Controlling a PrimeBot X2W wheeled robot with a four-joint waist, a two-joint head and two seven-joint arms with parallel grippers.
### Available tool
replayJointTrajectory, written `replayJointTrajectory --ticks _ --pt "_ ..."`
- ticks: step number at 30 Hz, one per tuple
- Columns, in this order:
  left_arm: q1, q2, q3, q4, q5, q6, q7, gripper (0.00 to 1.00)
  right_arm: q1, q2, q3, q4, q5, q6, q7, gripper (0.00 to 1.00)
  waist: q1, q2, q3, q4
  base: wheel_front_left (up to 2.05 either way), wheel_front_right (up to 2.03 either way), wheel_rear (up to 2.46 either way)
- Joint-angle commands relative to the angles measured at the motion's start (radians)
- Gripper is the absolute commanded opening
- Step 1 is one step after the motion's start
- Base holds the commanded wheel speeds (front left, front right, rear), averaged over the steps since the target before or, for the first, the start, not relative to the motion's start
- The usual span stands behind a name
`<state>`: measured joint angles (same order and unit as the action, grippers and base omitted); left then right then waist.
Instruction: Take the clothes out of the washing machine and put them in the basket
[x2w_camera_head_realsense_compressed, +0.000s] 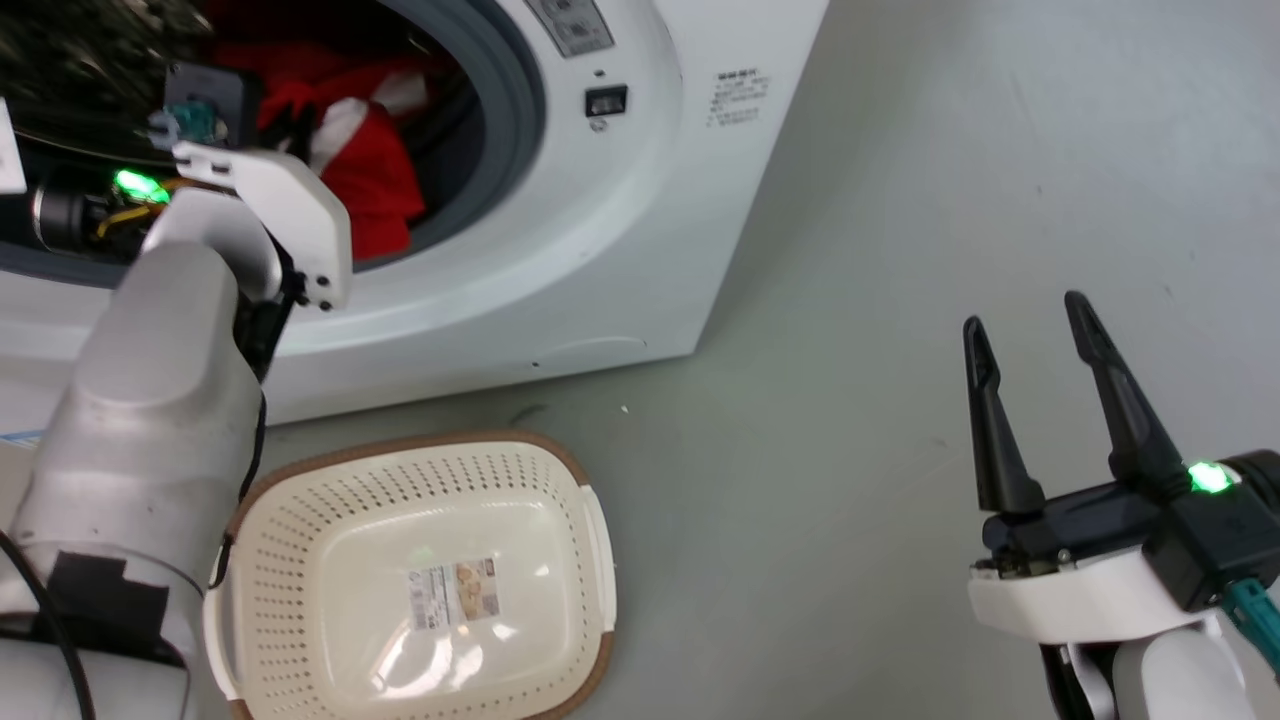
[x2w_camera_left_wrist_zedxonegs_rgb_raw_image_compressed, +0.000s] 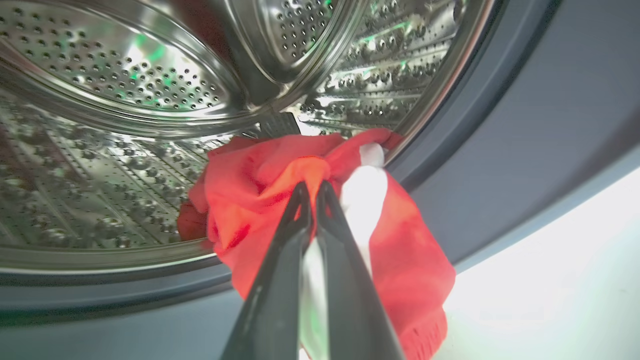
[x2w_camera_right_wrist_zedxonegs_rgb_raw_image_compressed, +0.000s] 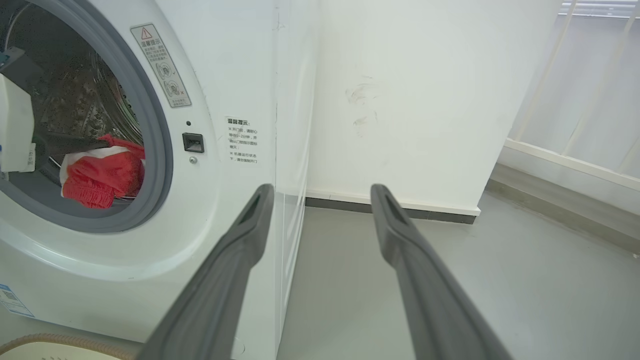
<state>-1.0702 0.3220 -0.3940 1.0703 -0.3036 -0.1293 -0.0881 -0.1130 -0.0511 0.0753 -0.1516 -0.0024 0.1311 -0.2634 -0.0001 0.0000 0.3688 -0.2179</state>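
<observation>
Left fingers (x2w_camera_left_wrist_zedxonegs_rgb_raw_image_compressed: 280, 280) pinch clothes (x2w_camera_left_wrist_zedxonegs_rgb_raw_image_compressed: 400, 260); right fingers (x2w_camera_head_realsense_compressed: 1122, 400) splayed.

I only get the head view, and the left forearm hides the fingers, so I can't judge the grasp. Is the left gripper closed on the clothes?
Observer: Yes; the left wrist view shows the left gripper shut on the clothes, pinching a red fold beside a white stripe.
Operator: Where does the bunch sit?
Observer: Its lower part drapes over the grey gasket; the rest lies inside the steel drum.
</observation>
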Motion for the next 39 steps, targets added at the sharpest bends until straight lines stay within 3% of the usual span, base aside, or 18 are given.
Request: replayJointTrajectory --ticks 1,9,18,25,33,39 --pt "0.024 -0.006 -0.009 -0.014 -0.01 0.0 -0.017 0.0 0.02 0.002 0.0 0.004 -0.01 -0.001 -0.002 1.0 0.0001 0.0 -0.051 0.034 0.0 0.0 0.0" --pt "0.198 -0.011 -0.053 -0.131 -0.038 0.001 -0.13 0.0 0.086 0.002 -0.001 0.021 -0.029 -0.001 -0.002 1.0 0.0001 0.0 -0.175 0.075 0.0 0.0 0.0" --pt "0.45 0.001 -0.049 -0.339 -0.068 0.045 -0.162 0.0 0.158 0.002 -0.001 0.036 -0.038 -0.001 -0.002 1.0 0.0001 0.0 -0.293 0.094 0.0 0.0 0.0" --pt "0.633 0.025 -0.06 -0.569 -0.092 0.083 -0.111 0.0 0.189 0.002 -0.005 0.035 -0.041 -0.001 -0.002 1.0 0.0001 0.0 -0.328 0.12 0.0 0.0 0.0" --pt "0.789 0.055 -0.082 -0.774 -0.111 0.122 -0.021 0.0 0.174 0.002 -0.005 0.03 -0.035 -0.001 -0.002 1.0 0.0001 0.0 -0.293 0.127 0.0 0.0 0.0" --pt "0.845 0.043 -0.111 -0.793 -0.125 0.119 0.004 0.0 0.154 0.002 0.0 0.032 -0.036 -0.001 -0.002 1.0 0.0001 0.0 -0.259 0.117 0.0 0.0 0.0"
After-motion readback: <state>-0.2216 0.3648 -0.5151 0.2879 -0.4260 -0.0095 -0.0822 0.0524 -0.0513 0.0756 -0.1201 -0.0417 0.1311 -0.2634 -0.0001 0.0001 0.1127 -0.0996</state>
